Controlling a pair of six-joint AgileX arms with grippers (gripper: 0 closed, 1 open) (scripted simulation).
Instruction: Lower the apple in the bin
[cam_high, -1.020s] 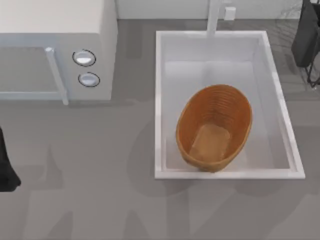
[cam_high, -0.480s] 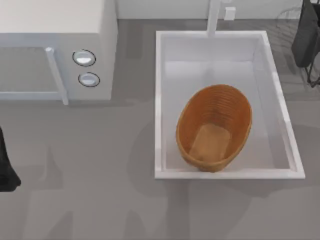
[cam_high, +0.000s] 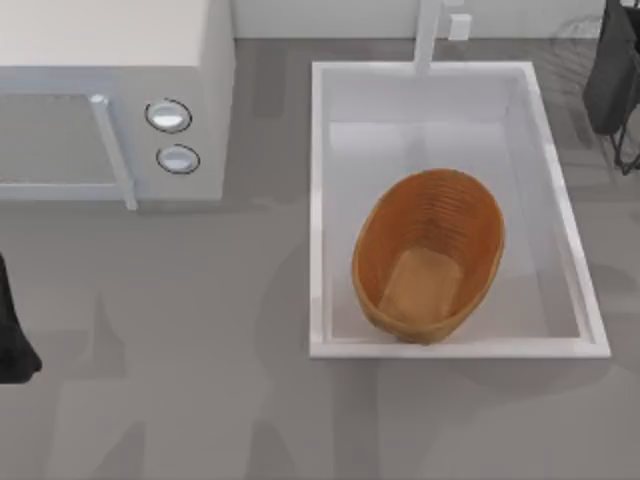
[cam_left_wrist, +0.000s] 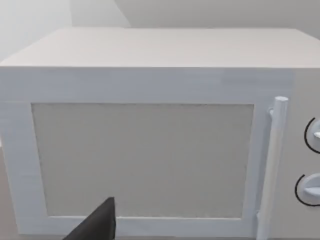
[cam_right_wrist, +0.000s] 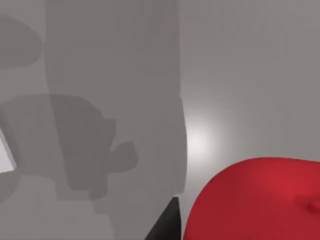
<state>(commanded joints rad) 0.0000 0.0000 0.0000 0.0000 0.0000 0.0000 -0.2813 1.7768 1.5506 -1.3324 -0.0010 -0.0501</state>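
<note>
One apple (cam_right_wrist: 255, 200) close beside the right claw's finger (cam_right_wrist: 165, 222), grip state unclear; bin (cam_high: 428, 255) in the sink (cam_high: 318, 200).

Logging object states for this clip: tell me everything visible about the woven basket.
The bin is an oval orange-brown woven basket with ribbed sides and a flat, lighter bottom. It sits upright and empty inside the white sink basin, toward the basin's near end, its long axis slightly slanted. Nothing but the basin touches it.

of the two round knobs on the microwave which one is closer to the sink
Neither clearly: the upper knob and lower knob stack vertically; the lower sits marginally nearer the sink.
</note>
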